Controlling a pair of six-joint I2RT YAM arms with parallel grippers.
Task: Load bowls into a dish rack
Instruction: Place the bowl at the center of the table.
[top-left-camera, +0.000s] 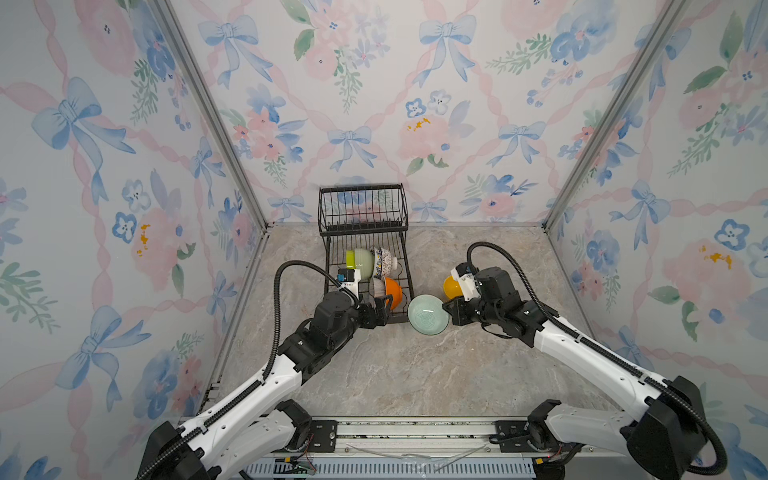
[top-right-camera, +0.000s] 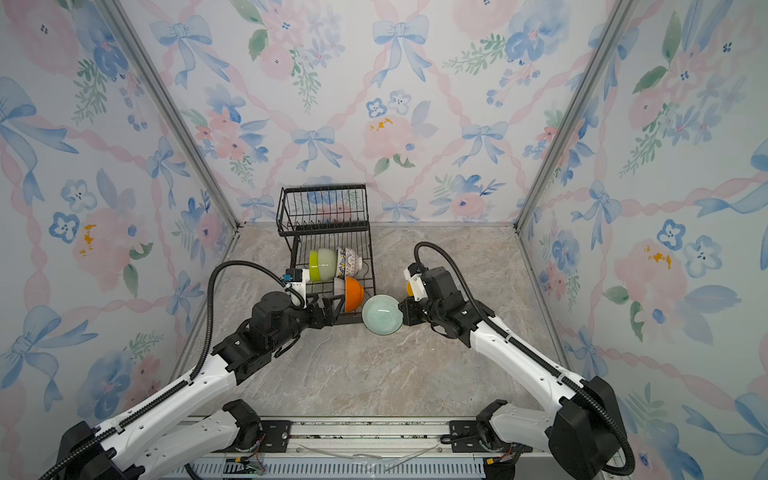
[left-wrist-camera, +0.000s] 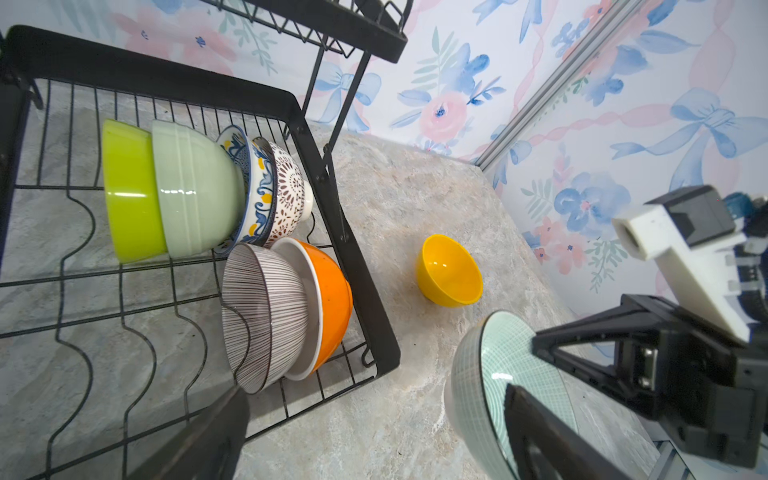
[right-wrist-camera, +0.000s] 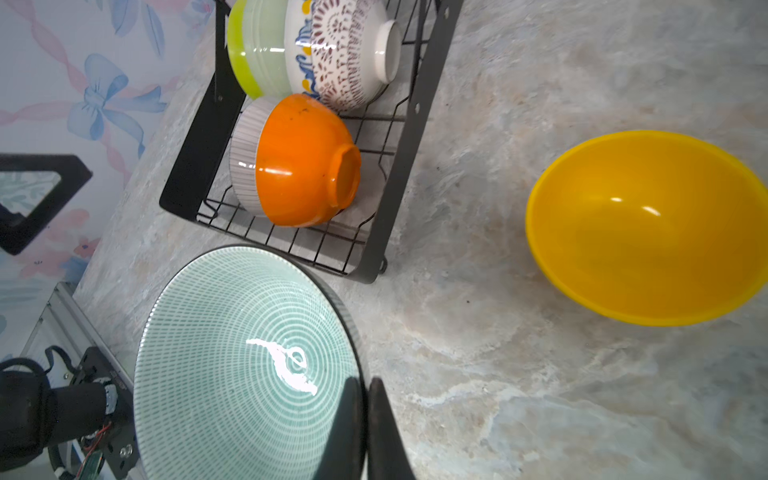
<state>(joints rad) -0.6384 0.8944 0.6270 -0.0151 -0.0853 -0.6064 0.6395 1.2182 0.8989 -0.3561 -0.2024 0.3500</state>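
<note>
1. Right jaws are clenched on the rim of the pale teal bowl (top-left-camera: 428, 314). The right wrist view shows both fingers (right-wrist-camera: 347, 440) pinched together across the rim.
2. The teal bowl is tipped on edge with its hollow toward the camera. It sits just right of centre frame in both top views, just beside the near right corner of the dish rack (top-left-camera: 362, 229). I cannot tell whether it clears the table (top-left-camera: 374, 374).
3. Left jaws are released, spread wide and gripping nothing, at the rack's near end just below the ribbed white bowl (top-left-camera: 377, 286) in frame. In the left wrist view one finger (left-wrist-camera: 540, 440) overlaps the teal bowl; I cannot tell whether they touch.
4. Lower tray, centre frame, has four bowls on edge in a row: lime green bowl (top-left-camera: 351, 258), pale green bowl (top-left-camera: 365, 263), blue-patterned bowl (top-left-camera: 377, 262) and brown-lattice bowl (top-left-camera: 388, 262). Nearer the camera, the ribbed white bowl touches the orange bowl (top-left-camera: 392, 290).
5. The yellow bowl (right-wrist-camera: 648, 228) is upright on the table, right of the rack and apart from it.
</note>
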